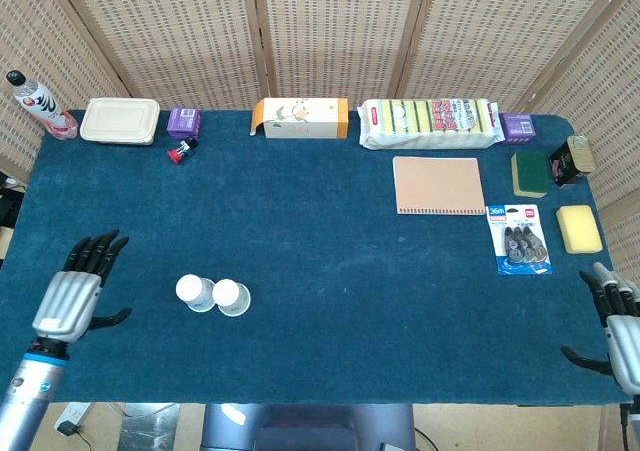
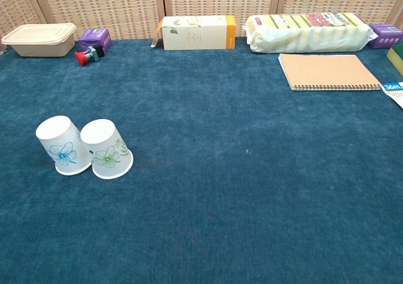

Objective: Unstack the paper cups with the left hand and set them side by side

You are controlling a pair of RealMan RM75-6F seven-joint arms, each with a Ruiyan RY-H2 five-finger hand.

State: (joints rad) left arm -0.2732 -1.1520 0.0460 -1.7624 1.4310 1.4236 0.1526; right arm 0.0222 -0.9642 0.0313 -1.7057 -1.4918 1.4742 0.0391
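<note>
Blue table [image 1: 330,231]: fills most of head view, cloth-covered, wicker screen behind it.

Pack of sponges [image 1: 430,123]: back edge, far right of the cups, lying long side to the screen.

Spiral notebook [image 1: 438,185]: just in front of the sponge pack, flat, tan cover up.

Carton [image 1: 300,117]: back edge, behind and right of the cups, white and orange.

Lidded food container [image 1: 120,121]: back left corner, well behind the cups.

Left hand [image 1: 72,293]: well left of the cups, near the table's left edge, fingers spread and straight, nothing held. Shows in head view only.

Right hand [image 1: 618,323]: far right of the cups at the table's front right corner, partly cut off by the frame; fingers apart, nothing in them.

Blue-flower cup [image 2: 62,145]: front left area of table, upside down, standing free.

Green-flower cup [image 2: 107,149]: just right of the blue-flower cup, also upside down, rims touching or nearly so; cannot tell which.
</note>
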